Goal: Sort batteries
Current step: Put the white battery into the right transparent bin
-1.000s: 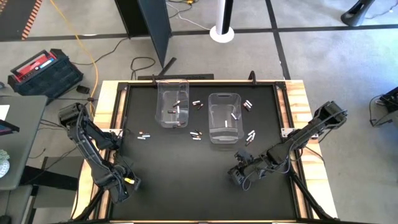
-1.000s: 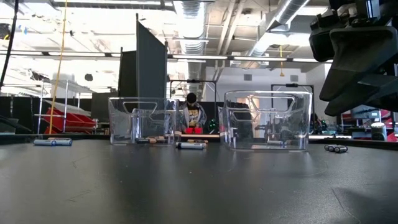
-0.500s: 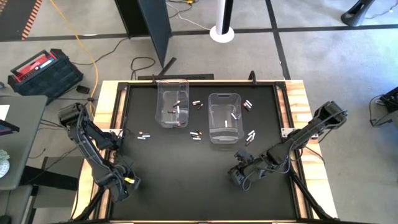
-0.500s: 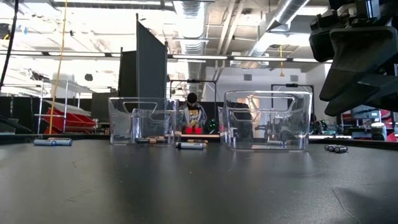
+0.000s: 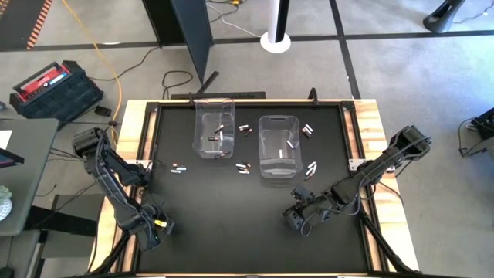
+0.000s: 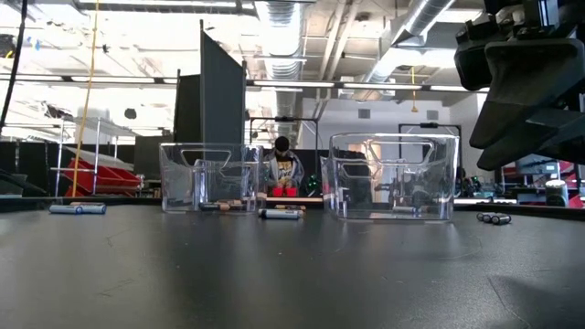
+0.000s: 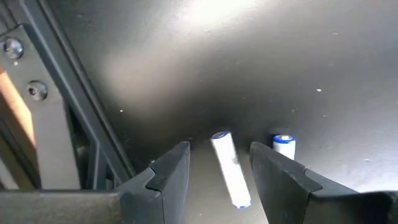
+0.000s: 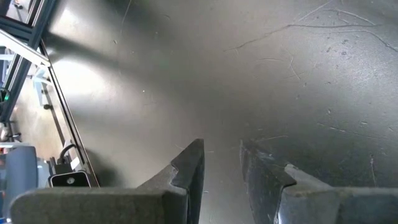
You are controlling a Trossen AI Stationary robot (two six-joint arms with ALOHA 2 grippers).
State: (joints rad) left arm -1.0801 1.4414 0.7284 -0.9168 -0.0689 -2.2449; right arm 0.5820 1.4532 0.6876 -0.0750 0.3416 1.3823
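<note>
**Operator:** State the condition of the left hand (image 7: 219,163).

**Technician:** Jaws apart, nothing gripped. In its wrist view a white battery (image 7: 230,167) lies on the bench (image 5: 231,224) between the two fingers (image 7: 171,171), touching neither; a second white cell with a blue end (image 7: 283,144) lies just outside the other finger. The hand sits low at the near left corner, straddling the cell, which I judge to be a pre-grasp position.

**Operator:** And the right hand (image 8: 222,165)?

**Technician:** Fingers part-way apart with only bare bench showing between them. It holds nothing. It sits near the front of the bench, right of centre (image 5: 297,216), well apart from any cell, so it appears to be waiting.

**Operator:** Where is the remaining stock?

**Technician:** Two clear bins (image 5: 213,127) (image 5: 279,145) stand side by side toward the far edge, each with a few cells inside. Loose batteries (image 5: 245,166) lie in small groups around and between the bins, with one pair off to the left (image 5: 179,167). Sorting therefore looks unfinished.
</note>
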